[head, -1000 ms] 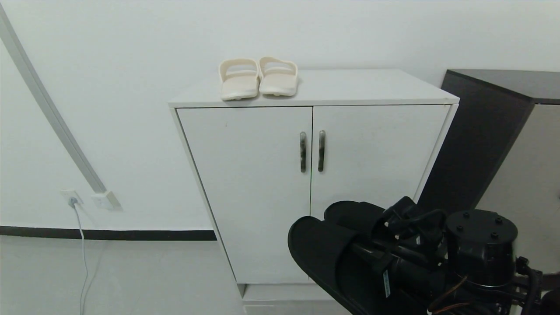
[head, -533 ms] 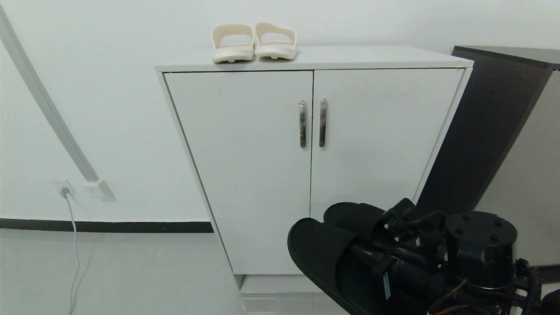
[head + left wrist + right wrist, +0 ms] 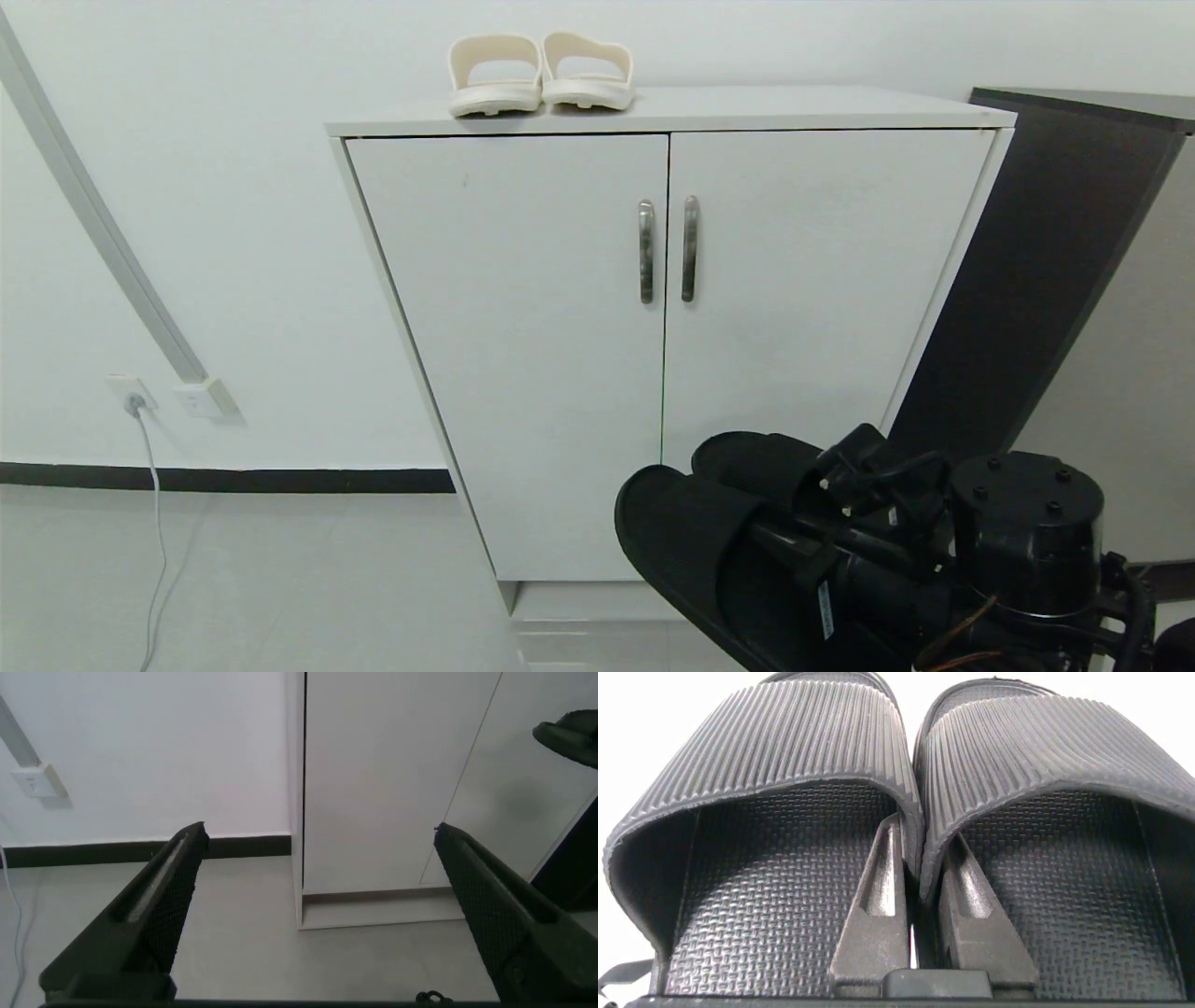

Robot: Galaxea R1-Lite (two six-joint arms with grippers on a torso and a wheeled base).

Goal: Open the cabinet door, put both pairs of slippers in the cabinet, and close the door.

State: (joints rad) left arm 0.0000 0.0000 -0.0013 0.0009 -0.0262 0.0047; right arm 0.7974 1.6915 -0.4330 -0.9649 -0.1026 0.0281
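The white cabinet [image 3: 523, 355] stands with both doors shut, its two metal handles [image 3: 645, 250] side by side at the middle seam. A pair of cream slippers [image 3: 540, 73] rests on its top, near the left. My right gripper [image 3: 920, 905] is shut on a pair of black slippers [image 3: 709, 523], pinching their inner walls together, low in front of the right door. My left gripper [image 3: 318, 835] is open and holds nothing; it is low, facing the cabinet's bottom left corner [image 3: 304, 910].
A dark cabinet [image 3: 1055, 280] stands close against the white one's right side. Left of the cabinet are a wall socket with a hanging cable [image 3: 131, 399], a slanted grey conduit [image 3: 93, 215] and bare floor [image 3: 233, 579].
The head camera has moved, so the whole cabinet sits higher and larger in the picture. The black slippers keep their place in my right gripper.
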